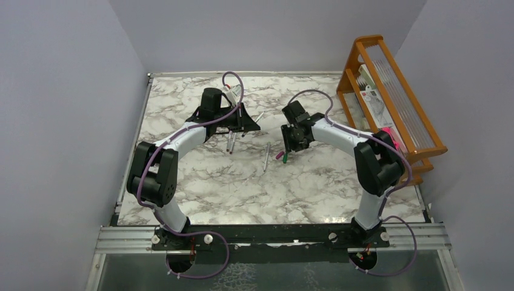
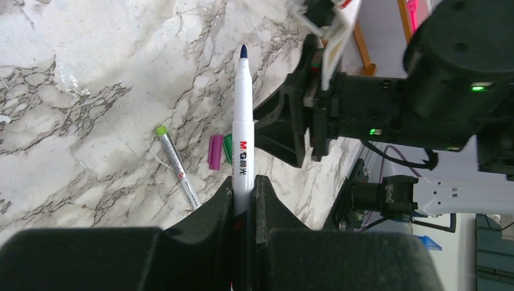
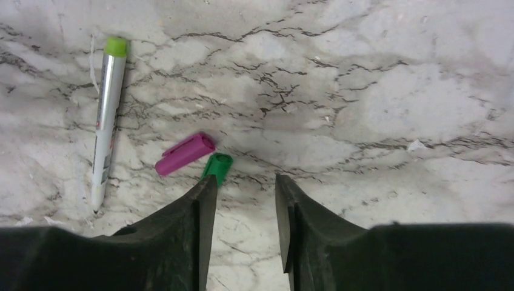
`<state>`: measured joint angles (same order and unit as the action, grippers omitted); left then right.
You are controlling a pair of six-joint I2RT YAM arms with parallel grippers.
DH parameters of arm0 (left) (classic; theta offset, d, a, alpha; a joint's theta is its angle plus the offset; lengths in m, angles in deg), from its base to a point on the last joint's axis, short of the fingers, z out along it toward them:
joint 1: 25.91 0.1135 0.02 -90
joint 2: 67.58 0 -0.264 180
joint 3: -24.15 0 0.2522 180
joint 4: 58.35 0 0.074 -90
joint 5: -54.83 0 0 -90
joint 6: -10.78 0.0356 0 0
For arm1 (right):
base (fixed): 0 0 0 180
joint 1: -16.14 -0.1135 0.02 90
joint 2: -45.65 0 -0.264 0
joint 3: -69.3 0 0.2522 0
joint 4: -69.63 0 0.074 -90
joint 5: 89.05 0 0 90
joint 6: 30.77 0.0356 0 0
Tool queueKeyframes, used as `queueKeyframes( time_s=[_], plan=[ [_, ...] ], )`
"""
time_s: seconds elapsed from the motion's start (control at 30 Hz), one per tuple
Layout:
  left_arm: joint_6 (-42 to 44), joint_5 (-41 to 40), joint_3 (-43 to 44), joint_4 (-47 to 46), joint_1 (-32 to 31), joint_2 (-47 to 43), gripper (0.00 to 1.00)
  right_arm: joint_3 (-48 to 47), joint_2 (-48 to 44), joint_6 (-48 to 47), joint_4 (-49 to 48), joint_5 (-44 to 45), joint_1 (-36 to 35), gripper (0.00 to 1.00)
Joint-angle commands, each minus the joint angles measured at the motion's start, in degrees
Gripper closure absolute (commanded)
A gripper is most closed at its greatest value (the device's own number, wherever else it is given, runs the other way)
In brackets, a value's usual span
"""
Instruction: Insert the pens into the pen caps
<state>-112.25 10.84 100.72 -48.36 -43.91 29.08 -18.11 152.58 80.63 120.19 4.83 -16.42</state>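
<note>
**Top external view.** A marble-patterned table (image 1: 200, 194), white with grey veining, is carrying both arms. A slatted orange-brown wooden rack (image 1: 368, 40) is standing at the right edge and holding pale flat packets (image 1: 373, 97), their print too small to read. A thin grey pen (image 1: 267, 155) is lying on the marble between the arms, with a magenta cap (image 1: 280, 156) just beside it, near the right arm's tip.

**Left wrist view.** The left gripper (image 2: 243, 185) is clamping a white cylindrical pen (image 2: 242, 121) with a dark blue tip, and the barrel is pointing away from the camera. Its black fingers (image 2: 267, 197) are pressing on both sides of the barrel. On the table beyond, a silver pen with a lime-green end (image 2: 177, 167) is lying apart from the magenta cap (image 2: 215, 151) and a green cap (image 2: 228, 147), which are sitting side by side.

**Right wrist view.** The right gripper (image 3: 242, 188) is hovering with its wedge-shaped black fingers (image 3: 203, 212) apart and nothing between them. The green cap (image 3: 217, 165), round and hollow-mouthed, is lying at the tip of one finger. The magenta cap (image 3: 185, 153) is lying tilted just beside it. The silver pen with a lime-green end (image 3: 108, 121) is lying well to their side.
</note>
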Motion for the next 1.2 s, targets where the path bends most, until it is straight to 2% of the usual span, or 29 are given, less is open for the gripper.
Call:
queueKeyframes(
  time_s=[0.0, 0.17, 0.4, 0.63, 1.17],
  plan=[
    [-0.19, 1.05, -1.44, -1.38, 0.29, -1.48, 1.0, 1.16, -5.98, 2.27, -1.11, 4.76, -0.27, 0.54],
    [-0.87, 0.93, -2.15, -2.56, 0.27, -1.8, 1.0, 3.31, -7.63, 4.26, -1.18, 4.91, -1.2, 0.52],
    [-0.93, 0.9, -2.33, -2.57, 0.26, -1.75, 1.0, 3.52, -5.76, 8.7, 0.12, 5.33, -3.39, 0.53],
    [-0.65, 0.83, -2.17, -2.27, 0.25, -1.48, 1.0, 1.84, -2.74, 9.02, 0.2, 5.15, -3.72, 0.53],
    [0.35, 0.74, -1.46, -0.79, 0.35, -1.14, 1.0, -1.0, 1.99, 8.8, 0.6, 5.02, -3.74, 0.62]
  ],
)
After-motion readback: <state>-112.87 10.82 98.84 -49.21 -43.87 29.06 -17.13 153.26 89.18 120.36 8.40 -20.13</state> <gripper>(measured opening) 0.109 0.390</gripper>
